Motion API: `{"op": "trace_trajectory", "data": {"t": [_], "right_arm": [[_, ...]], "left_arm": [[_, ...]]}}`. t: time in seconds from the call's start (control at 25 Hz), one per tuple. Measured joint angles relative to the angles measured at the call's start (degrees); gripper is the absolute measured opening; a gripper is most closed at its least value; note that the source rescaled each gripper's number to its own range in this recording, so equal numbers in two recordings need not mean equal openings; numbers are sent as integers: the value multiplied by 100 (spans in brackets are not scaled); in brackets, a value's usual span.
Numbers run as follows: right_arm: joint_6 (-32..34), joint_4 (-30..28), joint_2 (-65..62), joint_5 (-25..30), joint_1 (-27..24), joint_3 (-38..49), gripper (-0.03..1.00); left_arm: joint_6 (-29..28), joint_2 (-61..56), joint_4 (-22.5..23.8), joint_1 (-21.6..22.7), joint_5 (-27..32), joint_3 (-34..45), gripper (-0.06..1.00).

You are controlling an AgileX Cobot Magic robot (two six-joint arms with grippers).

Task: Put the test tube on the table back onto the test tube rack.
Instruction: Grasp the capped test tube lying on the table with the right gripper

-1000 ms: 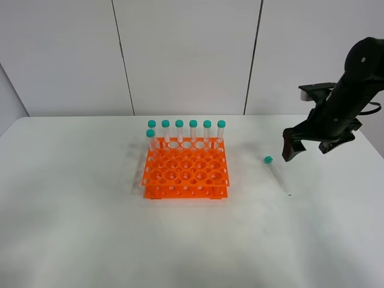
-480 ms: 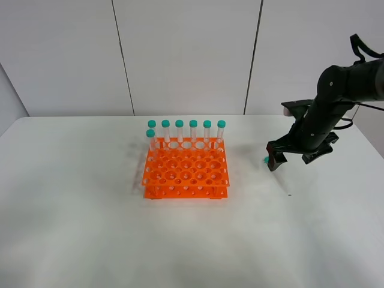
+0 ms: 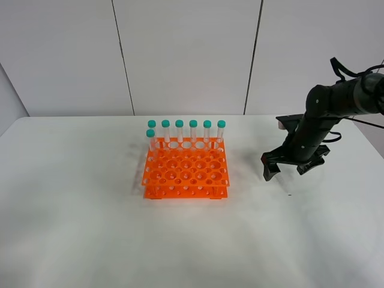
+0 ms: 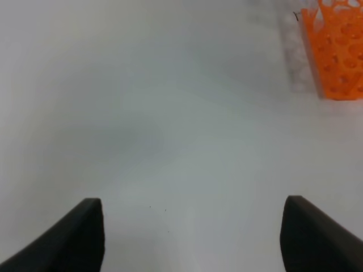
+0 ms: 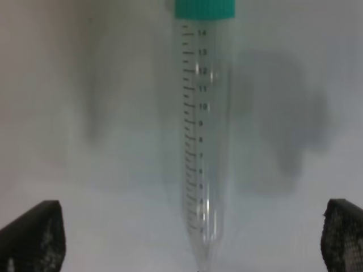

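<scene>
**A:** How does the right tool (image 5: 187, 238) stand?

**B:** Spread wide, one finger on each side of the test tube (image 5: 204, 130), and as far as I can see touching nothing. It sits low over the tube, lined up along it, I'd say so that the barrel falls into the gap for a grasp.

**A:** And the tube itself?

**B:** It lies flat on the white surface (image 3: 90, 228), conical tip nearest the fingers and teal cap beyond. It is well to the right of the orange test tube rack (image 3: 186, 171) and not yet lifted.

**A:** Is there room in the rack?

**B:** Plenty. Seven capped tubes (image 3: 186, 127) stand upright at its back, and most holes are free.

**A:** The left tool (image 4: 193, 232)?

**B:** Open too, and empty. It hangs over bare surface with a corner of the rack in its view, probably parked clear of the work.
</scene>
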Motion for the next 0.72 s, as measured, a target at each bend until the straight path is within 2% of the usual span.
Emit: {"op": "trace_trajectory", "data": {"t": [0.24, 0.64, 0.72], "right_arm": [[-11, 0, 163, -277, 0, 0, 100], [-11, 0, 409, -307, 0, -2, 100], [-11, 0, 409, -307, 0, -2, 93]], "left_arm": [[0, 0, 0, 0, 0, 0, 100], [0, 0, 0, 0, 0, 0, 100], [0, 0, 0, 0, 0, 0, 100]]}}
